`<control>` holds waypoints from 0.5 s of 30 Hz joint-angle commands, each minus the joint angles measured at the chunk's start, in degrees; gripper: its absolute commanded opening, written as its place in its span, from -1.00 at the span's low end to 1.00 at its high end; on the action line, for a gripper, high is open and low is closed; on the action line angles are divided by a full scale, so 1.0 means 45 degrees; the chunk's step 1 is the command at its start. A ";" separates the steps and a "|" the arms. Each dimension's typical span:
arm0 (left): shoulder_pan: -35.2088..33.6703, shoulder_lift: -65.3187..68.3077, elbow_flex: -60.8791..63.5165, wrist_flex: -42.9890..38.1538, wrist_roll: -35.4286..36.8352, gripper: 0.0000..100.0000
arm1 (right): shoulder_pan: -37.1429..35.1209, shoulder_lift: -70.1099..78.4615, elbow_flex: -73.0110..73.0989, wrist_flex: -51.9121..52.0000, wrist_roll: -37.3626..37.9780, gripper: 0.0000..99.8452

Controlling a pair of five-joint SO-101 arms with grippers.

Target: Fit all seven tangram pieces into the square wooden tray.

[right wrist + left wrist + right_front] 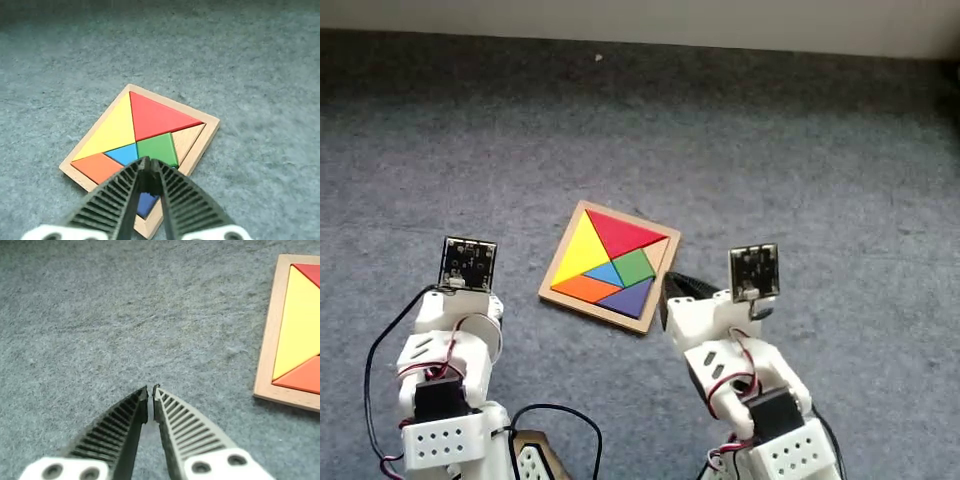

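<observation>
Grey carpet point(770, 150) covers the whole work surface, with a pale strip of wall point(720, 20) along the far edge. Near the middle lies the square wooden tray point(271, 340), turned so 1 corner points away from the arms. I count 6 coloured pieces lying flat inside it: a big yellow triangle point(578, 255) on the left, a big red triangle point(620, 235) at the far side, a green square point(635, 267), a small blue triangle point(605, 273), an orange piece point(585, 289) along the near-left edge and a purple triangle point(632, 297) at the near corner. Right of the green square is a wood-coloured triangle point(187, 140); I cannot tell whether it is a bare slot or a plain piece. The left gripper point(150, 390) sits over bare carpet left of the tray, fingertips together and empty. The right gripper point(148, 161) hangs at the tray's near-right side, beside the purple triangle, its fingers also closed on nothing.
</observation>
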 commanded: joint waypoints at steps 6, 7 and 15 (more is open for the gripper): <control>0.0264 -0.0127 -0.0107 -0.0352 0.0000 -0.89 | 0.2217 -0.1788 0.1846 -0.0303 0.0137 -0.99; 0.0322 -0.0127 -0.0088 -0.0352 0.0000 -0.89 | 0.2335 -0.1846 0.1866 -0.0303 0.0176 -0.99; 0.2022 -0.0127 0.1123 -0.0352 -0.0039 -0.89 | 0.3897 -0.2256 0.3233 0.0889 0.0195 -0.99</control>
